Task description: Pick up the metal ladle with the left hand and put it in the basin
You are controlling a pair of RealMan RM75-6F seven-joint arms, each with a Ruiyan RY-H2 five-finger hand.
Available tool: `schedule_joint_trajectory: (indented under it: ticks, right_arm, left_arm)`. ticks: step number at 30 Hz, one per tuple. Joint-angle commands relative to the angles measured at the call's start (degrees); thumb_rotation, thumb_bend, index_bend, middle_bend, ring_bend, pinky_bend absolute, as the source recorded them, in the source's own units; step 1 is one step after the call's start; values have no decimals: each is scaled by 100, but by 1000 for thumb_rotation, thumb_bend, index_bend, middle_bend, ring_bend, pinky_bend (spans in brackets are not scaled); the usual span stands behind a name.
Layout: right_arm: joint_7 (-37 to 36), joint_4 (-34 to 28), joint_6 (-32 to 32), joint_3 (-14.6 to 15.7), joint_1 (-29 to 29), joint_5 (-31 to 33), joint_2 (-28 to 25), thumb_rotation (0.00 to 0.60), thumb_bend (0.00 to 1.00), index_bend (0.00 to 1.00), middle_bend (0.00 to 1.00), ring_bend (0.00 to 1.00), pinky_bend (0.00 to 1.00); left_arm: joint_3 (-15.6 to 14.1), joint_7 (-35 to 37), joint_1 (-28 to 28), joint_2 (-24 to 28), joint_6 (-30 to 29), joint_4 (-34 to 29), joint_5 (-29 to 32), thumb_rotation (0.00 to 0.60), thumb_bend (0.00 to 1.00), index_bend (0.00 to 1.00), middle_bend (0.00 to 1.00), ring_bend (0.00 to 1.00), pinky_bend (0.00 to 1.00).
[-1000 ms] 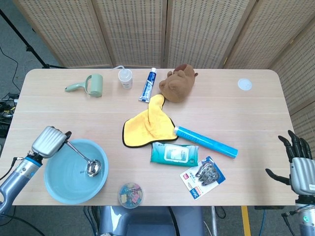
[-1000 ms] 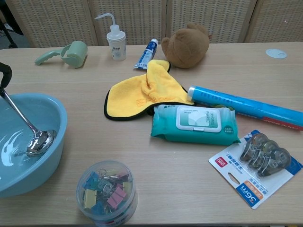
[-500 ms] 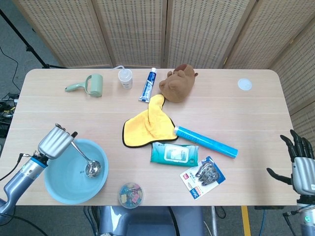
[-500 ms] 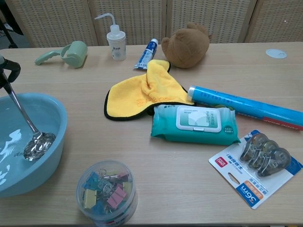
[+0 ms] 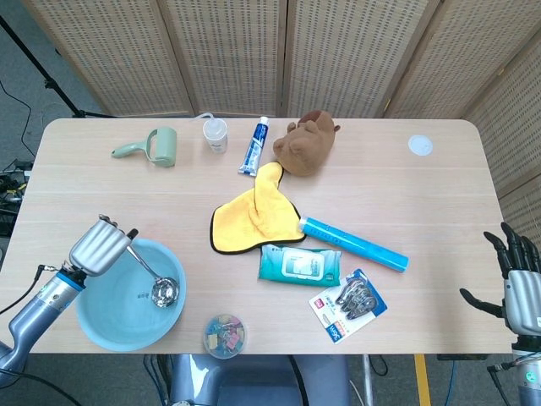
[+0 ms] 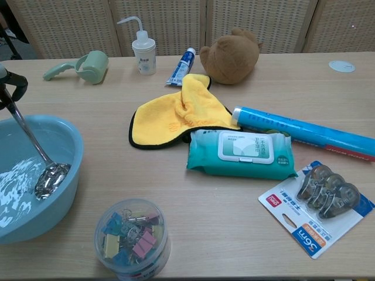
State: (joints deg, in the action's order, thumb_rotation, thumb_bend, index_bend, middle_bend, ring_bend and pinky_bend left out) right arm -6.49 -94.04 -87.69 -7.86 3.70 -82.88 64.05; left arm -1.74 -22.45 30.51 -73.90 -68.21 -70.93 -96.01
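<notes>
Metal ladle (image 5: 152,272) at lower left of the head view, bowl down inside the blue basin (image 5: 101,317), handle slanting up to the left hand (image 5: 100,245), which grips its top just over the basin's upper-left rim. Right hand (image 5: 517,279) at the lower right edge, well apart, fingers spread and holding nothing. Risk from here, as a judgement: letting go with the handle leaning over the rim could tip the ladle out onto the table or rock the basin toward the clip tub (image 5: 224,335) near it.
</notes>
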Motion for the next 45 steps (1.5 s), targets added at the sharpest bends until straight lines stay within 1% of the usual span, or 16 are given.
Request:
schedule_joint_trajectory:
  ticks: [1, 7, 11, 24, 29, 35, 45]
  right_arm:
    - [13, -1, -1, 2, 1, -3, 6, 600, 0, 113, 0, 0, 0]
    - [55, 14, 8, 10, 6, -8, 28, 600, 0, 113, 0, 0, 0]
    - [86, 16, 9, 22, 9, -25, 47, 600, 0, 113, 0, 0, 0]
    - [160, -26, -52, 24, -4, -69, 61, 600, 0, 113, 0, 0, 0]
    - [146, -54, -109, 17, -28, -91, 30, 600, 0, 113, 0, 0, 0]
    - [148, -79, -126, 16, -36, -103, 17, 600, 0, 113, 0, 0, 0]
    - [192, -82, -116, 43, -33, -136, 41, 600, 0, 113, 0, 0, 0]
  left_arm:
    - [8, 89, -1, 127, 34, -159, 53, 600, 504, 839, 896, 763, 729]
    - [34, 158, -12, 455, -13, -523, 74, 600, 500, 840, 896, 763, 729]
    - [46, 369, -48, 618, -106, -705, 69, 600, 500, 841, 897, 763, 729]
    - [91, 482, -135, 1129, -346, -1027, -15, 600, 495, 843, 897, 763, 729]
    - [34, 354, -147, 1436, -283, -1262, -91, 600, 493, 845, 897, 763, 729]
    - [-19, 414, -150, 1713, -103, -1548, -53, 600, 494, 847, 897, 763, 729]
    - [-35, 285, -227, 1990, -103, -1828, -118, 600, 494, 848, 897, 763, 729]
